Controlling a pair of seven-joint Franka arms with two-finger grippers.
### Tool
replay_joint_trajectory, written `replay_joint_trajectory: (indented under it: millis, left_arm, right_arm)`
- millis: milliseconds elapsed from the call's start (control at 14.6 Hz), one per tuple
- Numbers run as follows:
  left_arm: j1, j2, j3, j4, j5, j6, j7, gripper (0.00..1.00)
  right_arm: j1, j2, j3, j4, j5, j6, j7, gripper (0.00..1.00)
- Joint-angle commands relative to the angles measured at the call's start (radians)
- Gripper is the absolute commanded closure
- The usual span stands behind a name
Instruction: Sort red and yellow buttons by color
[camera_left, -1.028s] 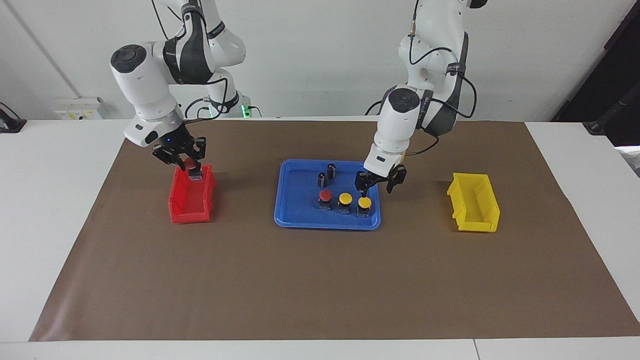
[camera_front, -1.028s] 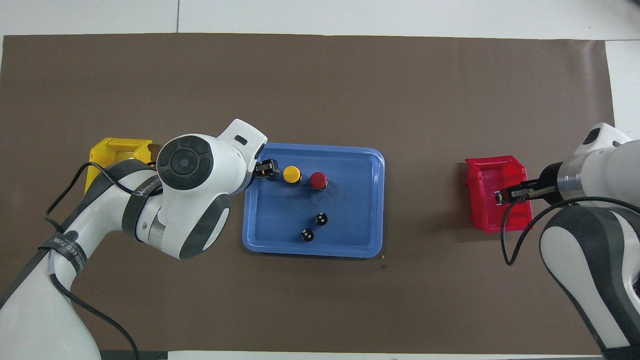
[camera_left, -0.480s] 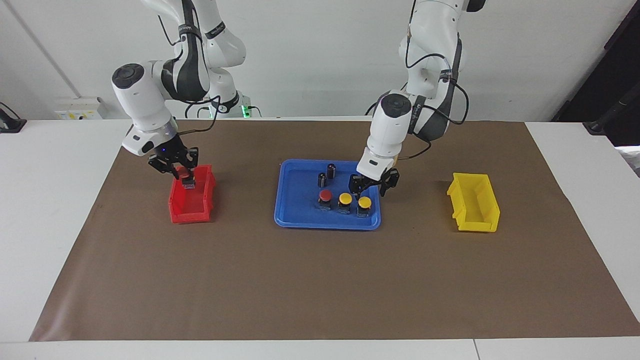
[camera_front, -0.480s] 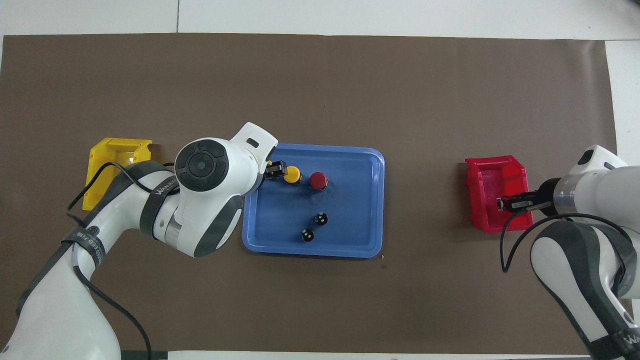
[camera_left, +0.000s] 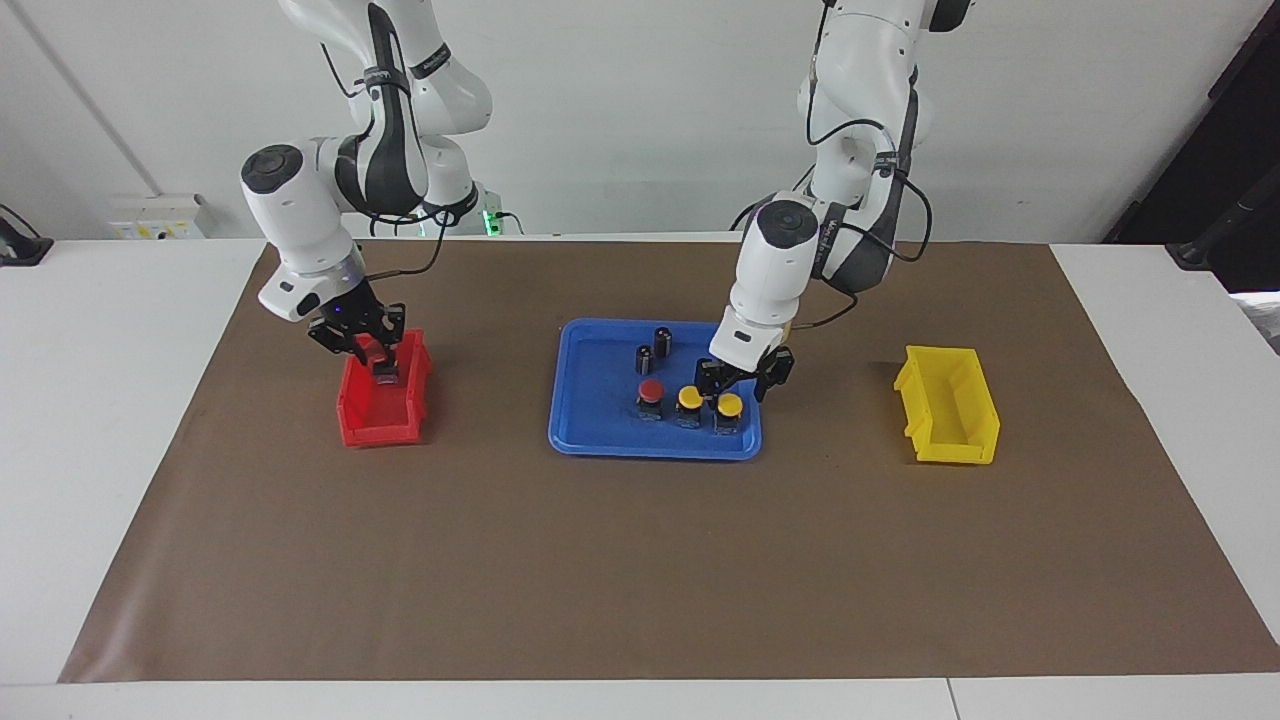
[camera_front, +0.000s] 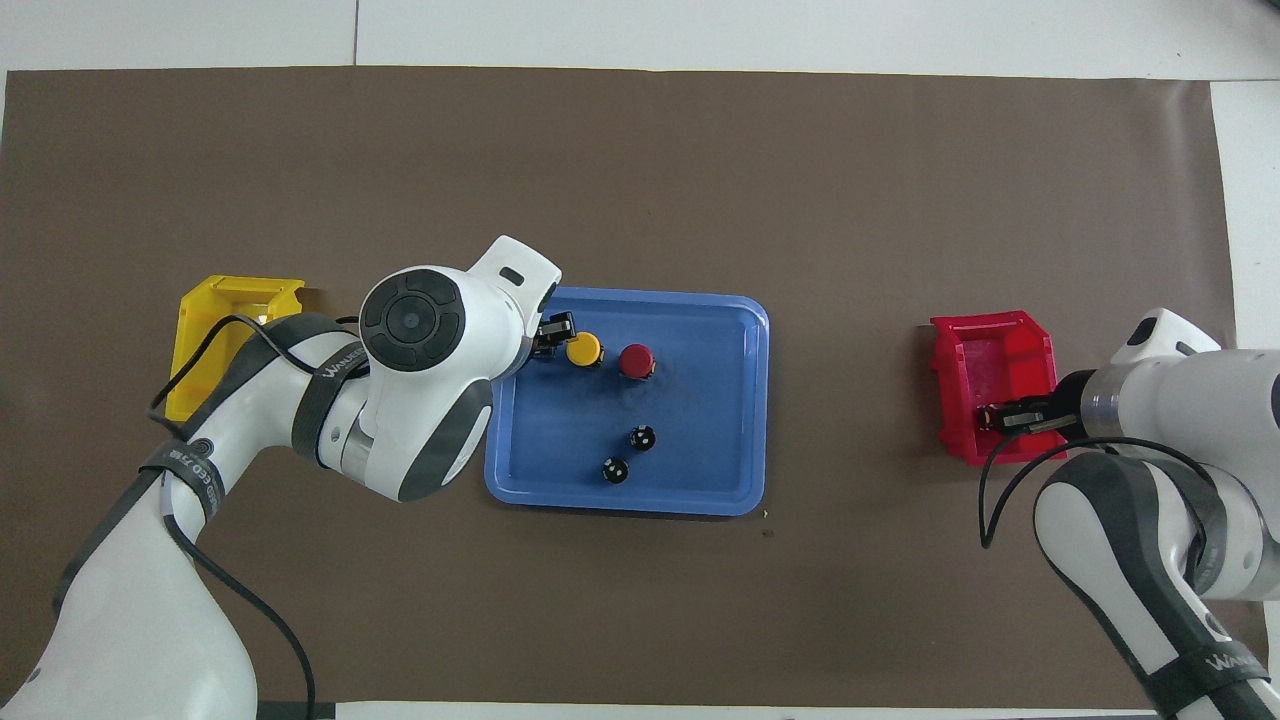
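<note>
Sorting barely started: right gripper (camera_left: 372, 355) pinching 1 red-capped push-button (camera_left: 374, 352) over red plastic bin (camera_left: 385, 415), lower than before. 3 left in blue plastic tray (camera_left: 600, 440): 1 red button (camera_left: 651, 392), 2 yellow-capped buttons (camera_left: 690, 398). Yellow plastic bin (camera_left: 950, 405) without buttons. Left gripper (camera_left: 735, 392) lowered onto end yellow button (camera_left: 730, 404), jaws narrowing, grip cannot tell.

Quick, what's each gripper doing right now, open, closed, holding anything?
Left gripper: over the yellow-capped push-button in the blue plastic tray; grip cannot be told.
Right gripper: shut on a red-capped push-button over the red plastic bin.
</note>
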Motion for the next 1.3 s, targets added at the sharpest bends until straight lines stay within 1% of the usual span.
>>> replay_joint_trajectory:
  millis: [0, 137, 206, 274, 343, 411, 480, 548, 617, 685, 823, 891, 1028, 1097, 1165, 1234]
  left_arm:
    - [-0.015, 0.017, 0.015, 0.031, -0.023, 0.007, -0.013, 0.30]
    - [-0.012, 0.035, 0.015, 0.043, -0.023, 0.007, -0.013, 0.32]
    - [-0.012, 0.037, 0.015, 0.042, -0.023, 0.009, -0.013, 0.32]
    - [-0.012, 0.037, 0.015, 0.040, -0.023, 0.007, -0.013, 0.32]
    - [-0.012, 0.035, 0.015, 0.040, -0.023, 0.007, -0.013, 0.32]
    - [-0.012, 0.035, 0.015, 0.038, -0.023, 0.007, -0.013, 0.32]
    - [-0.012, 0.035, 0.015, 0.040, -0.023, 0.007, -0.013, 0.36]
    - [-0.013, 0.035, 0.015, 0.040, -0.023, 0.005, -0.017, 0.57]
    - [-0.012, 0.035, 0.015, 0.040, -0.023, 0.005, -0.023, 0.93]
    - [-0.013, 0.035, 0.015, 0.040, -0.023, 0.001, -0.030, 0.98]
    - [-0.015, 0.033, 0.015, 0.051, -0.023, -0.019, -0.053, 0.98]
    - [-0.013, 0.033, 0.015, 0.083, -0.023, -0.071, -0.054, 0.98]
    - [-0.001, 0.021, 0.020, 0.200, -0.026, -0.271, -0.053, 0.98]
    - [0.007, 0.000, 0.028, 0.251, -0.026, -0.362, -0.050, 0.98]
    - [0.036, -0.025, 0.029, 0.282, -0.026, -0.434, -0.040, 0.98]
    - [0.089, -0.051, 0.029, 0.293, -0.020, -0.492, -0.021, 0.98]
  right_arm:
    - [-0.008, -0.013, 0.010, -0.045, 0.015, 0.050, 0.014, 0.83]
    - [-0.008, -0.015, 0.010, -0.054, 0.015, 0.056, 0.012, 0.81]
    - [-0.008, -0.015, 0.010, -0.052, 0.015, 0.057, 0.010, 0.73]
    - [-0.008, -0.015, 0.010, -0.052, 0.015, 0.057, 0.012, 0.60]
    - [-0.007, -0.013, 0.010, -0.051, 0.015, 0.056, 0.012, 0.39]
    - [-0.007, -0.012, 0.010, -0.046, 0.013, 0.054, 0.012, 0.35]
    - [-0.008, -0.010, 0.010, -0.042, 0.013, 0.051, 0.004, 0.35]
    - [-0.008, -0.009, 0.010, -0.033, 0.013, 0.045, 0.001, 0.35]
    - [-0.008, -0.003, 0.010, -0.013, 0.013, 0.028, 0.003, 0.35]
    - [-0.008, 0.005, 0.010, 0.016, 0.013, -0.008, 0.003, 0.35]
    - [-0.008, 0.026, 0.012, 0.107, 0.012, -0.108, 0.003, 0.35]
    - [-0.008, 0.037, 0.012, 0.148, 0.012, -0.149, 0.003, 0.35]
    - [-0.005, 0.053, 0.023, 0.234, 0.010, -0.240, 0.012, 0.35]
    - [0.008, 0.056, 0.030, 0.277, 0.009, -0.284, 0.013, 0.35]
    - [0.021, 0.074, 0.032, 0.331, 0.007, -0.332, 0.032, 0.35]
    - [0.042, 0.097, 0.033, 0.401, 0.007, -0.390, 0.087, 0.35]
